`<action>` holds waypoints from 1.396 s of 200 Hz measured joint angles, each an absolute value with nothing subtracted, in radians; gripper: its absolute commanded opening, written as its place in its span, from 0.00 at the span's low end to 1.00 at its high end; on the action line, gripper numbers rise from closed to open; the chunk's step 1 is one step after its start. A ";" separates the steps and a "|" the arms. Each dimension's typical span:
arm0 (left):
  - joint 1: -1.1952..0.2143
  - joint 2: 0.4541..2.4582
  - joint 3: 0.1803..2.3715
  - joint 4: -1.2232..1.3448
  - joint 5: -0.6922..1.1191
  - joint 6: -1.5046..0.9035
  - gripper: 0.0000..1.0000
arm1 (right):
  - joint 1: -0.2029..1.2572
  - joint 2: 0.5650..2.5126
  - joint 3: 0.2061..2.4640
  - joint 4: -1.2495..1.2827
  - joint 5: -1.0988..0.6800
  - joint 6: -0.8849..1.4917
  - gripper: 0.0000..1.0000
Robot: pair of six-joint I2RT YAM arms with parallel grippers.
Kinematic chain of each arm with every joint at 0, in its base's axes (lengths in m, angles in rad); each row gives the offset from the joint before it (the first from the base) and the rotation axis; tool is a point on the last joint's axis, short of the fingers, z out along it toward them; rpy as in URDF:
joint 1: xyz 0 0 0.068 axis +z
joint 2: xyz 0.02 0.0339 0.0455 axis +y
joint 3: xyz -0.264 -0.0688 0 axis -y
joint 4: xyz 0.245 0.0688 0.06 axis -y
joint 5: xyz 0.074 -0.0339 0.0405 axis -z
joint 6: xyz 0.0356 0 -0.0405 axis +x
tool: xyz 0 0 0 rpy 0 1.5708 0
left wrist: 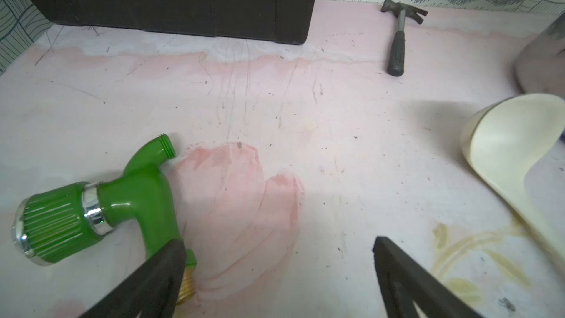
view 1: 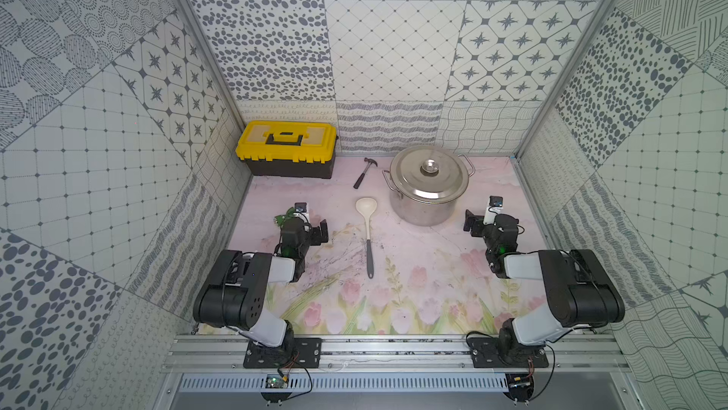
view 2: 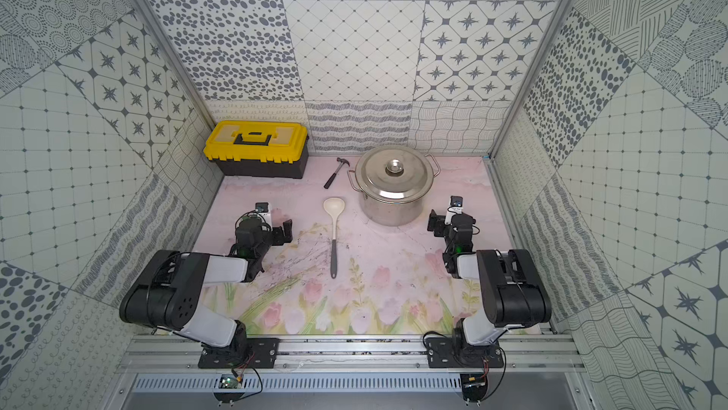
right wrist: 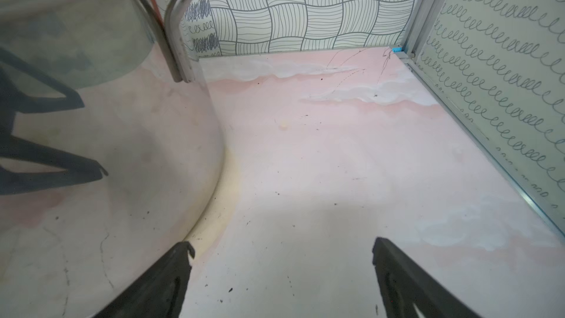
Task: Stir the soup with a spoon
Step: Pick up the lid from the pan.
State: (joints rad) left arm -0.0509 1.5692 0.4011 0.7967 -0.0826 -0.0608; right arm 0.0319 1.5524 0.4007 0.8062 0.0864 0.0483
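We see both arms low on the pink, flower-printed surface (view 1: 425,270), holding nothing; the left pincer (left wrist: 278,244) has its jaws wide apart, and so has the right pincer (right wrist: 282,243). The spoon (view 1: 368,236) lies flat between the arms, cream oval bowl toward the pot, slim dark grey handle toward the robot. The polished steel stockpot (view 1: 423,209) stands just beyond it to the right, near the back wall; its lid (view 1: 413,183) is on, so no soup shows.

We judge the lid the main hazard; its small rounded knob (view 1: 429,168) is smooth and could slip from the jaws, and no stirring is possible under it. The thin handle, flat on the surface, may skid or roll under a pinch. The right pincer is just beside the mirror-bright pot wall and could shove it.

A glossy green plastic hose nozzle (left wrist: 91,209) lies just beside the left pincer and might snag; we cannot tell whether they touch. A small dark-handled hammer (view 1: 364,178), near a yellow-lidded black toolbox (view 1: 287,148), could be mistaken for the spoon.
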 measured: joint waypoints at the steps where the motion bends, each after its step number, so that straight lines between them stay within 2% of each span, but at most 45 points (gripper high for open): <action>1: -0.051 1.569 0.401 0.797 -0.083 -0.061 0.99 | 0.032 1.552 0.401 0.806 0.086 0.048 0.97; 117: -0.051 1.555 0.411 0.772 -0.082 -0.059 0.99 | 0.032 1.534 0.401 0.785 0.086 0.048 0.97; 161: -0.057 1.398 0.629 0.454 -0.118 -0.133 0.99 | 0.032 1.206 0.570 0.326 0.118 0.141 0.97; 189: -0.069 1.264 0.741 0.211 -0.125 -0.263 0.99 | 0.030 1.010 0.710 0.056 0.216 0.353 0.97; 210: -0.075 1.174 0.805 0.043 -0.105 -0.384 0.99 | 0.023 0.891 0.745 -0.097 0.208 0.504 0.96; 239: -0.088 1.080 0.852 -0.138 -0.029 -0.561 0.99 | 0.038 0.933 0.908 -0.311 0.107 0.609 0.93; 247: -0.103 1.063 0.864 -0.184 -0.009 -0.605 1.00 | 0.052 0.976 0.972 -0.350 0.078 0.619 0.97; 279: -0.249 1.054 0.983 -0.372 0.020 -0.721 0.99 | 0.152 1.175 1.211 -0.473 -0.011 0.609 0.97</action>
